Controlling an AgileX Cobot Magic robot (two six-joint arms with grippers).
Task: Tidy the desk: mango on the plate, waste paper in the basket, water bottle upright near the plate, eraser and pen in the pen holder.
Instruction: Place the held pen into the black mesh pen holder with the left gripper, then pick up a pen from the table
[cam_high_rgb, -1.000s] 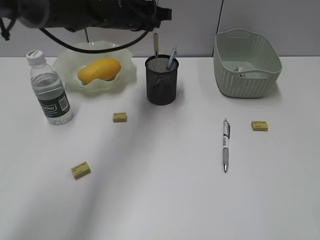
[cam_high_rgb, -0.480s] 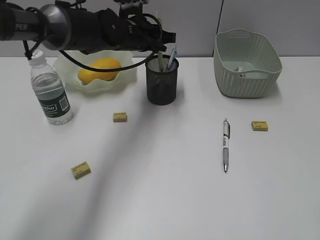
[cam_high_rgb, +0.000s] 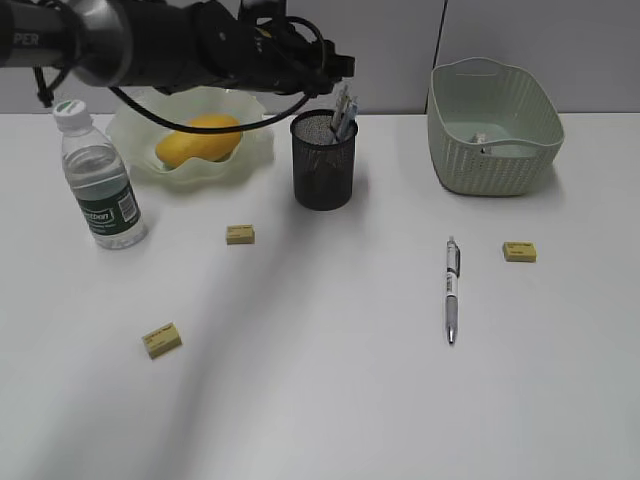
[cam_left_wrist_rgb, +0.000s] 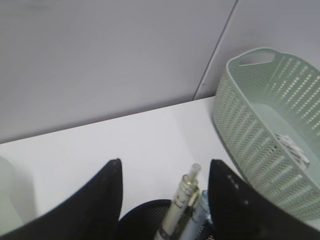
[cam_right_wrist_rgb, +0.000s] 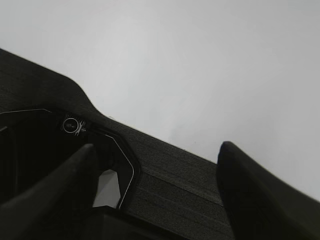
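I note two pens (cam_high_rgb: 343, 112) standing tilted in the holder (cam_high_rgb: 323, 160), with my left gripper (cam_left_wrist_rgb: 165, 197) spread open just above it, grasping nothing. My left wrist view shows crumpled paper (cam_left_wrist_rgb: 294, 150) inside the basket (cam_left_wrist_rgb: 250, 125) right of the holder. The right gripper (cam_right_wrist_rgb: 155, 175) is open and empty.

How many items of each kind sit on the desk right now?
Erasers: 3
Pens: 3, one loose, two in the pen holder
Pen holder: 1
Water bottle: 1
Mango: 1
Plate: 1
Basket: 1
Total: 11
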